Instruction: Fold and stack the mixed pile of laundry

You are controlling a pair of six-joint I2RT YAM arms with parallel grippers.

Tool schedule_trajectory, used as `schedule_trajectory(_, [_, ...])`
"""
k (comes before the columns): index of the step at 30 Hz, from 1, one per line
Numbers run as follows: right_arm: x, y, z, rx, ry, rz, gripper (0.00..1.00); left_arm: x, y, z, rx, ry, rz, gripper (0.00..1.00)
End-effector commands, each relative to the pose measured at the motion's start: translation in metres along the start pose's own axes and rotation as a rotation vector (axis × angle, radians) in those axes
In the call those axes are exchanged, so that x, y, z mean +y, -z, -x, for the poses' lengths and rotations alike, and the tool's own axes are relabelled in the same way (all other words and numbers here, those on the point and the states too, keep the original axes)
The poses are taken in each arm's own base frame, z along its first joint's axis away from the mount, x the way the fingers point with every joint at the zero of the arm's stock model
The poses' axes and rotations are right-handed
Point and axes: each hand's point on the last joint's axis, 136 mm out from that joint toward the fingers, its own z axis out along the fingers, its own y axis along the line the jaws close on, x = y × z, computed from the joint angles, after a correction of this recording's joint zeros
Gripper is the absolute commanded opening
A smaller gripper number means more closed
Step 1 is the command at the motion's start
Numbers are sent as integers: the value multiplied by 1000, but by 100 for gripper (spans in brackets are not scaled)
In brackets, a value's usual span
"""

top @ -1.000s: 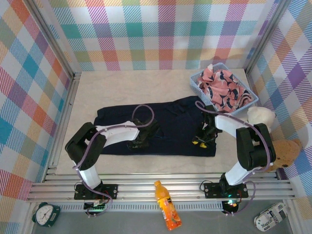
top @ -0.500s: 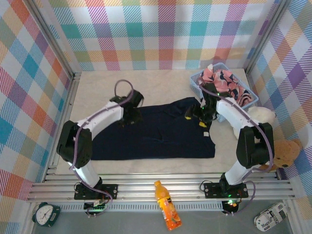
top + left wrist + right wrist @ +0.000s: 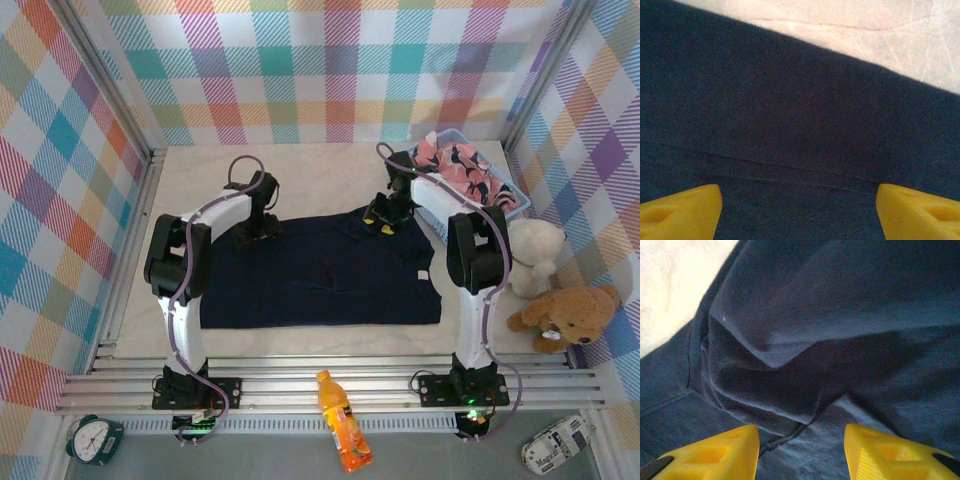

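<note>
The dark navy trousers (image 3: 320,270) lie flat as a wide rectangle in the middle of the table. My left gripper (image 3: 258,222) hovers over their far left edge. Its yellow fingertips (image 3: 682,212) stand wide apart above smooth navy cloth (image 3: 790,125), so the left gripper (image 3: 800,215) is open and holds nothing. My right gripper (image 3: 382,216) is at the far right edge. It (image 3: 802,455) is open over a rumpled fold of the trousers (image 3: 805,340). The pink printed garment (image 3: 455,170) lies bunched in the basket.
The light blue basket (image 3: 512,203) stands at the back right. A white teddy (image 3: 535,245) and a brown teddy (image 3: 565,315) sit by the right wall. An orange bottle (image 3: 340,435), a clock (image 3: 92,438) and a white printed package lie below the table's front rail.
Both grippers have moved from the middle of the trousers to their far edge, and both have opened. The right one has since narrowed a little.
</note>
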Motion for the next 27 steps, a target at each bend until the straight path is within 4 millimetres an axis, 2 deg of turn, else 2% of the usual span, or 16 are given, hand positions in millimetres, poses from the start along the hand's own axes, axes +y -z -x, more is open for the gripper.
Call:
schedule_trajectory(1, [10,-11,0,21,-22,18,44,7,-7,-10,27,-14,17,80])
schedule_trajectory(3, [13,-17,3,27,-28,21,38,10,-12,-14,38,-19,30,80])
schedule_trajectory(5, [16,-19,7,21,-29,29,24,12,-16,-17,49,-26,40,81])
schedule_trajectory(9, [26,1,23,-52,-11,39,0,16,-20,-21,60,-35,51,81])
schedule_trajectory(16, [73,50,77,-218,48,148,0,18,-18,-22,60,-53,57,81])
schedule_trajectory(18, [81,48,97,-249,44,166,0,18,-16,-21,60,-57,56,80])
schedule_trajectory(20, [87,38,119,-272,27,186,12,18,-15,-22,62,-61,53,81])
schedule_trajectory(22, [90,25,134,-235,-25,239,38,17,-12,-22,65,-69,47,81])
schedule_trajectory(24, [93,28,142,-235,-45,260,43,15,-8,-22,67,-76,36,83])
schedule_trajectory(25, [94,32,143,-247,-28,256,48,14,-5,-21,65,-81,30,85])
schedule_trajectory(27, [90,41,138,-265,5,232,49,11,4,-17,55,-89,14,86])
